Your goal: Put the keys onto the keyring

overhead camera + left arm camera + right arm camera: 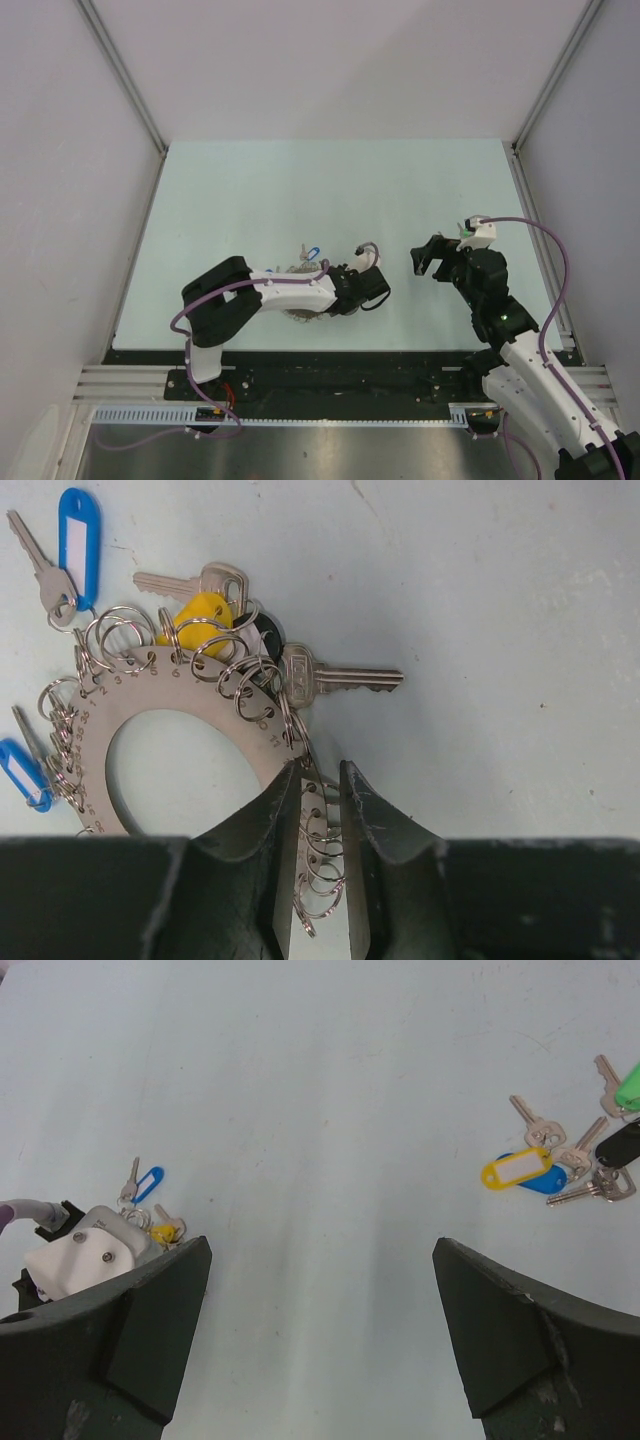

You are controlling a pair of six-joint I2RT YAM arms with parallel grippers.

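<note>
The keyring (170, 685) lies on the table (300, 190) left of centre, one rim between the part-open fingers of the left gripper (320, 780), with strung keys (215, 590) fanned off its far side — and loose keys (570, 1160) lie heaped well apart to the right, by the right arm (520, 340).

The left arm (290, 288) bends low from the lower left of the top view and reaches toward the middle. The left gripper (322, 780) is part open at the keyring (180, 685). The right arm (520, 350) comes up from the lower right. The right gripper (320, 1243) has its fingers spread wide apart.
</note>
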